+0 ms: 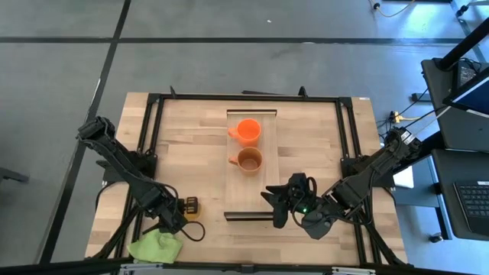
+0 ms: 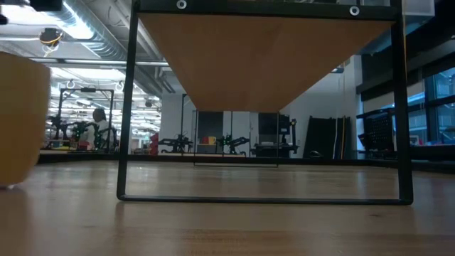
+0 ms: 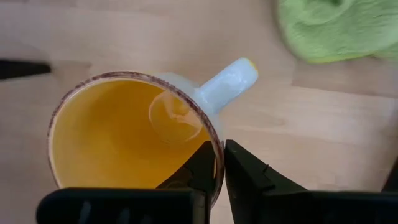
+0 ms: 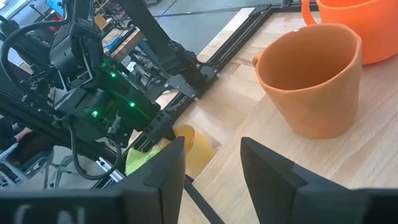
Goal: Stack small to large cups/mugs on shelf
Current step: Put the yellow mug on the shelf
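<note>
pinching the empty yellow cup [image 3: 134, 134] rim — left claw [image 3: 219, 163].

Grey floor [image 1: 61, 76] crossed by dark lines around the butcher-block table [image 1: 183, 153]. Desk with keyboard [image 1: 475, 200] at right edge. Beyond — open hall, ceiling ducts and strip lights [image 2: 78, 28], tall windows [image 2: 434, 107] at right, distant workbenches.

No readable text, label, brand, number or sign is showing on anything in any of the views.
</note>
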